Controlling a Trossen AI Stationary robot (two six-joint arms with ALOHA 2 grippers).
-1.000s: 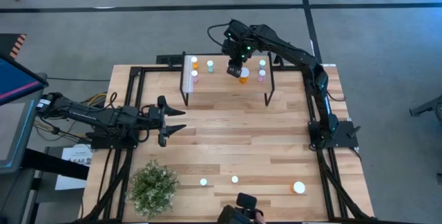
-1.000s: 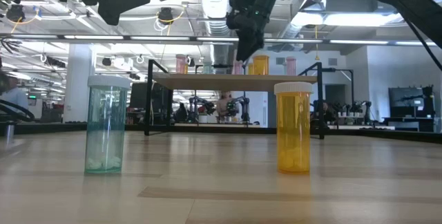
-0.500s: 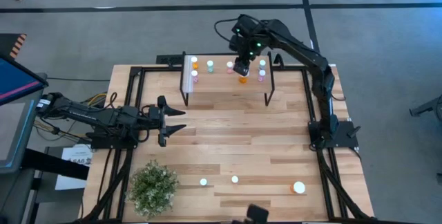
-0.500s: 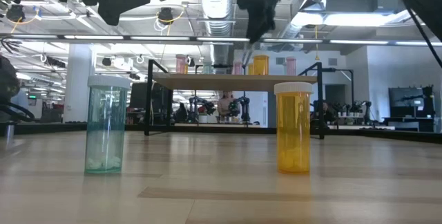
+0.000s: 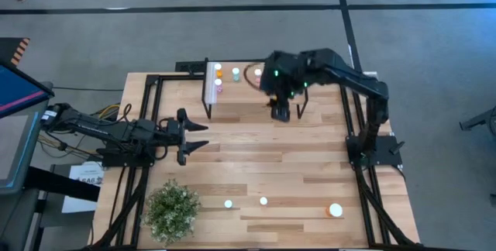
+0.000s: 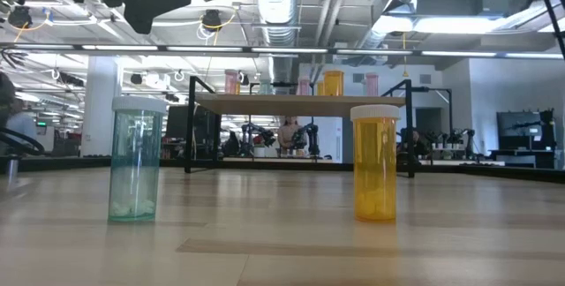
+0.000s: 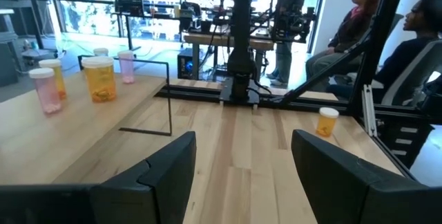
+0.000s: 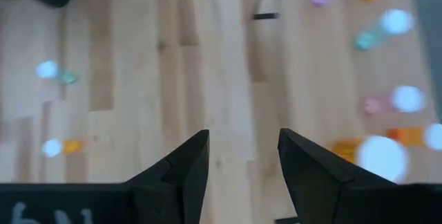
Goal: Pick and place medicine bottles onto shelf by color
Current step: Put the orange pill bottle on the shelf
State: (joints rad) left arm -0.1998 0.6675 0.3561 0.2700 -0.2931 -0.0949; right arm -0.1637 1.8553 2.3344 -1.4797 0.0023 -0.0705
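The shelf (image 5: pixel 240 90) stands at the table's far side with several small bottles on its top: orange (image 5: pixel 218 69), pink (image 5: pixel 218 85), green (image 5: pixel 236 72). The large orange bottle (image 8: pixel 383 156) stands on it too and also shows in the left wrist view (image 7: pixel 99 79). My right gripper (image 5: pixel 280 114) is open and empty, high above the shelf's near edge, fingers pointing down (image 8: pixel 242 162). My left gripper (image 5: pixel 198 133) is open and empty over the table's left middle. A green bottle (image 6: pixel 134 160) and an orange bottle (image 6: pixel 375 162) stand upright near the table's near edge.
A bushy potted plant (image 5: pixel 171 209) stands at the near left corner. A larger orange bottle (image 5: pixel 335 210) stands at the near right. People sit beyond the table in the left wrist view (image 7: pixel 359 16). Bare wood lies between the shelf and the near bottles.
My right gripper has risen from the shelf top, out of the low view's top, and moved toward the table's near edge. The large orange bottle stays standing on the shelf where the gripper was.
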